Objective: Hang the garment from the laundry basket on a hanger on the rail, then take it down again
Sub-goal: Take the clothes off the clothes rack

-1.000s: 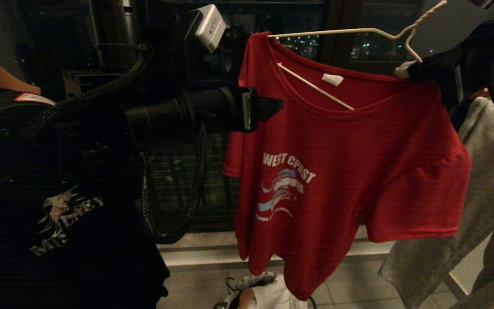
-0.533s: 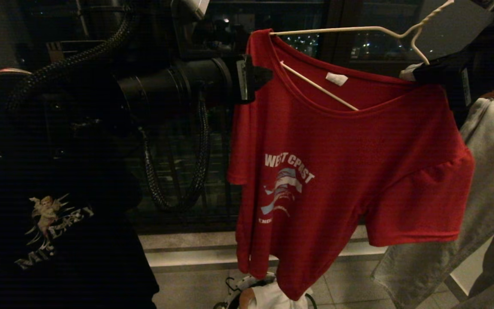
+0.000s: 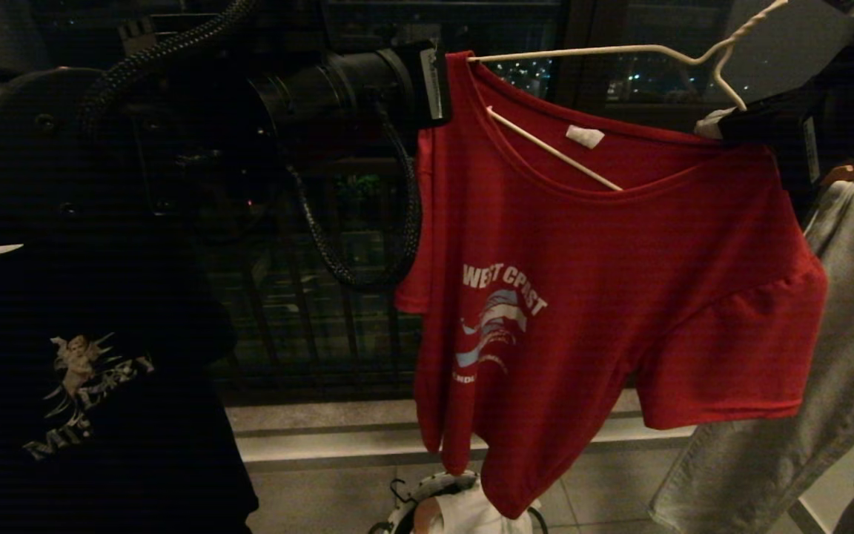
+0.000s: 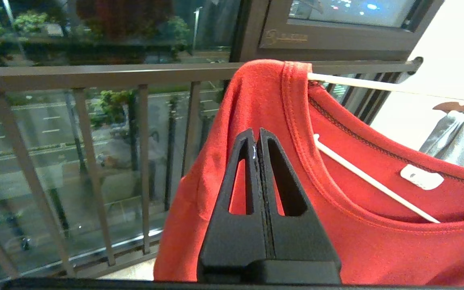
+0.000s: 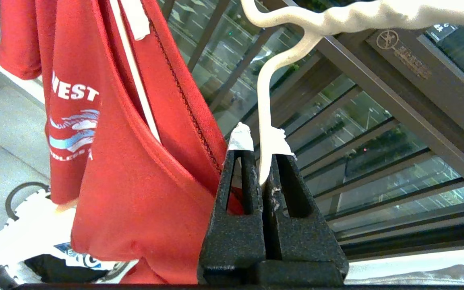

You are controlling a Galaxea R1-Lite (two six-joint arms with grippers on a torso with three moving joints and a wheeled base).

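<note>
Red garment (image 3: 605, 297) half-dressed on hanger (image 3: 620, 52). Right pincer (image 5: 262, 163) pinching hanger's wire just below the hook. Left pincer (image 4: 258, 139) pressed together at the shoulder; fabric caught? Unclear. Judgement: draw shoulder outward over hanger's end, steady hanger.
</note>
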